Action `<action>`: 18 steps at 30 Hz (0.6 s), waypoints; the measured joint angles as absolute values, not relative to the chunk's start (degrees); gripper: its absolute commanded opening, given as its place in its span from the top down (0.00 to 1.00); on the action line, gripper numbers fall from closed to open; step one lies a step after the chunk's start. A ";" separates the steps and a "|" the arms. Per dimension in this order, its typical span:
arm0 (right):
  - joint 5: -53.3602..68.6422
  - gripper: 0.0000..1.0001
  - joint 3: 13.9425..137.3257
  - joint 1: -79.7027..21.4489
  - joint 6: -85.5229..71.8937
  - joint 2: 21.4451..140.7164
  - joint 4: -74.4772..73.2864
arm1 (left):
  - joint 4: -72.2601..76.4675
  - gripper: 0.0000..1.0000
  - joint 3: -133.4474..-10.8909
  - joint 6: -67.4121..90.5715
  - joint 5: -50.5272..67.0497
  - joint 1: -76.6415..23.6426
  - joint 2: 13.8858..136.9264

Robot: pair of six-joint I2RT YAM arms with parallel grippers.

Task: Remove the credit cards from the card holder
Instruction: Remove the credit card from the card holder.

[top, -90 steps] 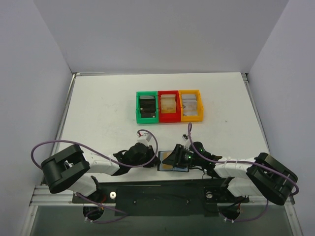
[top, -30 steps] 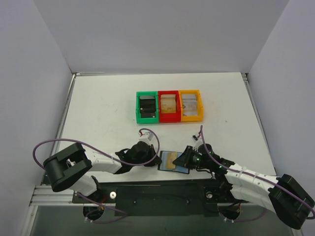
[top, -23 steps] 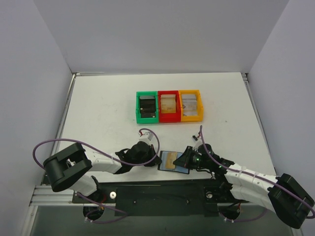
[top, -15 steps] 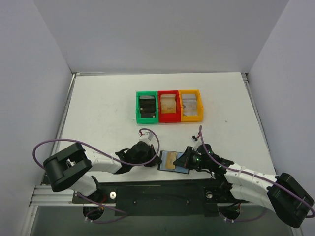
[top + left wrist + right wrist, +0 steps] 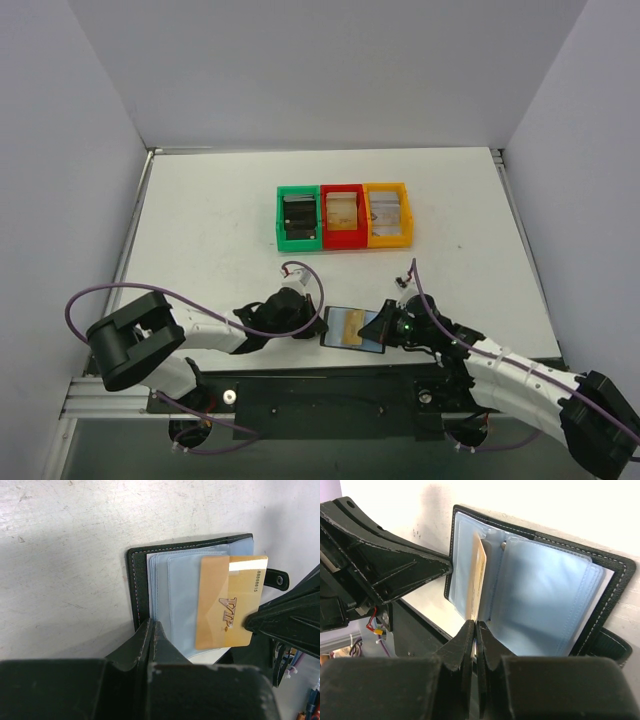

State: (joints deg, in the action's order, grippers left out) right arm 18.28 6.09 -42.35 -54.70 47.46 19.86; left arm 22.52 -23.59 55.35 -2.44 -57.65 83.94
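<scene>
White bench (image 5: 220, 230), grey walls. Since three seconds back, right arm's elbow has swung out toward near-right corner and arm now lies stretched low along bench edge. Right end effector (image 5: 384, 325) has shifted slightly right, still over right part of card holder (image 5: 336, 341). Its jaws are pinched tight on tan credit card (image 5: 227, 605), which sits partly out of pocket. Left arm low, reaching right. Left end effector (image 5: 152, 627) clamped on holder's edge. Holder lies open at near edge, between both.

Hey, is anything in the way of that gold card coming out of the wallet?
Nothing visible. The right gripper pinches the gold card by its outer edge, and the left gripper sits at the opposite edge of the card holder, off the card's path.
</scene>
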 measured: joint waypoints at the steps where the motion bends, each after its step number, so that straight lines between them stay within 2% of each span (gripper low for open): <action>1: 18.26 1.00 6.09 -42.35 -54.50 47.20 19.38 | 22.37 1.00 -23.55 55.33 -2.52 -57.63 83.83; 13: 17.85 1.00 7.55 -41.58 -52.05 39.64 10.39 | 20.36 0.99 -23.18 55.29 -3.25 -57.14 82.15; 14: 17.78 1.00 7.92 -41.58 -51.72 38.96 9.45 | 20.05 0.97 -23.18 55.24 -3.38 -57.14 81.95; 18: 17.34 1.00 9.76 -41.54 -50.33 37.43 5.76 | 18.00 0.70 -23.18 54.78 -3.97 -56.84 80.64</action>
State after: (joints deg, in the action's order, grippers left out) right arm 17.34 9.76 -41.54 -50.33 37.43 5.76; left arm 18.00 -23.18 54.78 -3.97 -56.84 80.64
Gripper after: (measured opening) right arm 0.003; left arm 0.133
